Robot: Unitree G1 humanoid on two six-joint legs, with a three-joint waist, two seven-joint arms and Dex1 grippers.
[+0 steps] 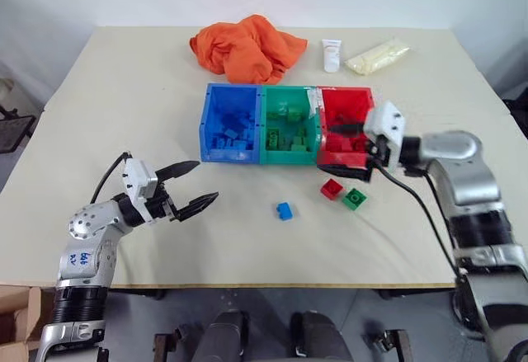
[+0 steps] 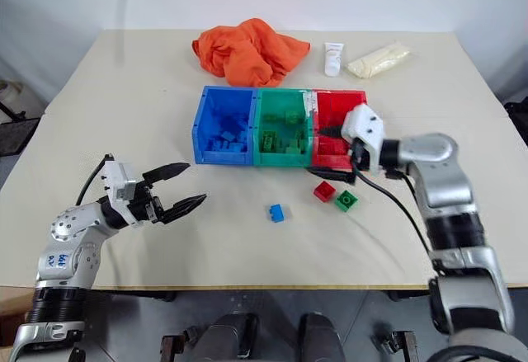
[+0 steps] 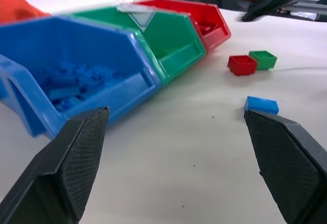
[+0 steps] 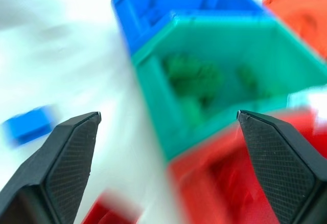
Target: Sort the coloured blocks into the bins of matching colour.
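Three small studded plastic bricks lie loose on the pale tabletop (image 1: 124,90), in front of the bins: a blue brick (image 1: 284,210), a red brick (image 1: 332,189) and a green brick (image 1: 355,199). The red and green ones sit just beside each other, the green at about four o'clock from the red; the blue one lies apart from them, at about eight o'clock from the red.

Behind them, at roughly twelve o'clock from the blue brick, stands the row of three joined open-top plastic bins: the blue bin (image 1: 216,96), the green bin (image 1: 271,144) in the middle and the red bin (image 1: 356,94). Each already holds a heap of bricks of its own colour.

The right gripper (image 1: 351,148) hangs at the front corner of the red bin, its two black fingers spread wide and nothing between them; it stands over that bin's front wall, at about twelve o'clock from the red and green bricks. A black cable (image 1: 417,201) trails from it across the table just right of the green brick.

The left gripper (image 1: 198,184) hovers over bare tabletop at about nine o'clock from the blue brick, well apart from it, fingers wide apart and empty, pointing toward the bins.

Farther back, at twelve o'clock from the bins, lies a crumpled orange cloth (image 1: 246,47); at about one o'clock, a small white tube (image 1: 332,55) and, beside it, a pale yellow bag (image 1: 378,55).
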